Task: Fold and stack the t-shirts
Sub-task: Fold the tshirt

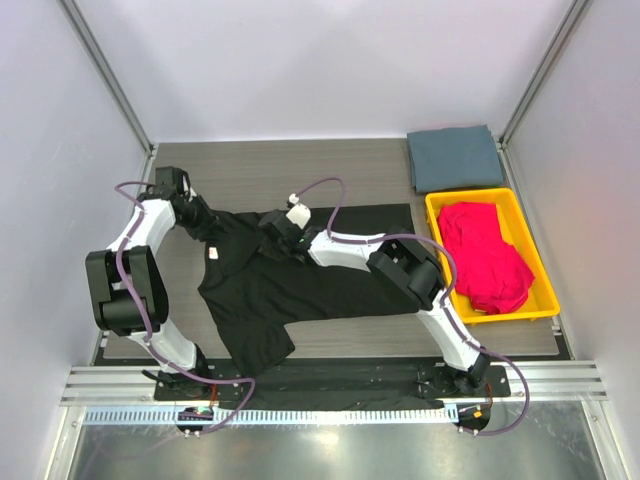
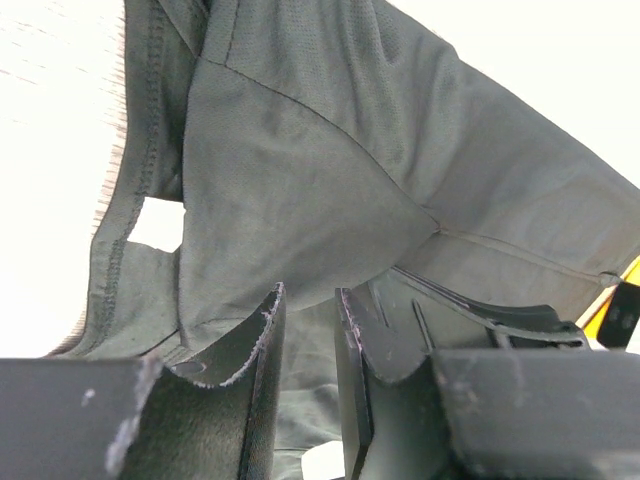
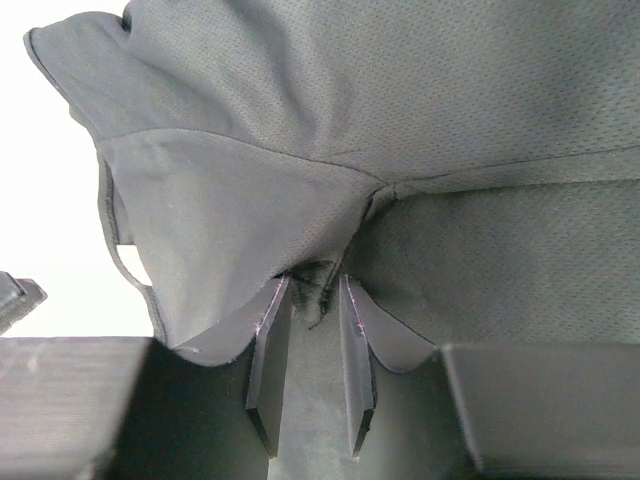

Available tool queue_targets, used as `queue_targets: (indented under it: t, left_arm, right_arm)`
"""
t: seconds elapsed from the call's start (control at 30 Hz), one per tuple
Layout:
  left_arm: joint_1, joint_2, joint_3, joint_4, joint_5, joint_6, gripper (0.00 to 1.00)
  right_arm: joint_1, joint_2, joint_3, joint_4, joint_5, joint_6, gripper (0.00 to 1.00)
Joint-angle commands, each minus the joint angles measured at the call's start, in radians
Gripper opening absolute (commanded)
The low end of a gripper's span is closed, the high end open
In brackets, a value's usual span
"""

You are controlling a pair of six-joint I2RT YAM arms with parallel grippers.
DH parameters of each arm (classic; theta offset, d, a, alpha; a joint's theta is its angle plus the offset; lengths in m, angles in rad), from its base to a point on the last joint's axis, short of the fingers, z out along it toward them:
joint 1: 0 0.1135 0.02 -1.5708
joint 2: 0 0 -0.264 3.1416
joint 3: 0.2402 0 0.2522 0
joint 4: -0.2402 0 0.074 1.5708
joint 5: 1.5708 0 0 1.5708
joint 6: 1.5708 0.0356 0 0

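Note:
A black t-shirt (image 1: 290,290) lies spread on the dark mat mid-table, its small neck label (image 1: 212,252) facing up. My left gripper (image 1: 203,225) is at the shirt's far left shoulder. In the left wrist view its jaws (image 2: 308,315) stand narrow with black cloth (image 2: 300,150) running between them. My right gripper (image 1: 270,222) is at the far edge near the other shoulder, its jaws (image 3: 315,290) closing on a bunched seam of the black cloth (image 3: 350,100). A slate grey-blue t-shirt (image 1: 455,157) lies folded at the back right. Magenta-red t-shirts (image 1: 485,255) fill the tray.
The yellow plastic tray (image 1: 510,316) stands on the right side of the table, just right of my right arm's elbow (image 1: 410,270). A metal frame and pale walls enclose the table on three sides. A rail runs along the near edge.

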Motion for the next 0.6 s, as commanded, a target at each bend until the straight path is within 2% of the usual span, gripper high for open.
queue_targets:
  t: [0.0, 0.2, 0.37, 0.4, 0.53, 0.57]
  left_arm:
    - [0.006, -0.026, 0.007, 0.021, 0.036, 0.009, 0.27]
    - [0.004, -0.032, 0.003, 0.022, 0.035, 0.005, 0.27]
    - [0.006, -0.029, -0.002, 0.024, 0.032, 0.008, 0.27]
    - [0.006, -0.027, -0.002, 0.024, 0.032, 0.008, 0.27]
    - [0.006, -0.025, -0.002, 0.027, 0.030, 0.008, 0.27]
    - [0.006, -0.025, -0.003, 0.025, 0.027, 0.008, 0.27]
  right_arm:
    - [0.006, 0.013, 0.041, 0.026, 0.031, 0.016, 0.32]
    - [0.008, 0.014, 0.035, 0.020, 0.041, 0.022, 0.31]
    - [0.008, 0.016, 0.028, 0.022, 0.048, 0.021, 0.26]
    - [0.009, 0.016, 0.028, 0.020, 0.049, 0.018, 0.24]
    - [0.008, 0.004, 0.025, 0.025, 0.058, 0.004, 0.03]
    - [0.008, 0.004, 0.024, 0.023, 0.060, -0.002, 0.01]
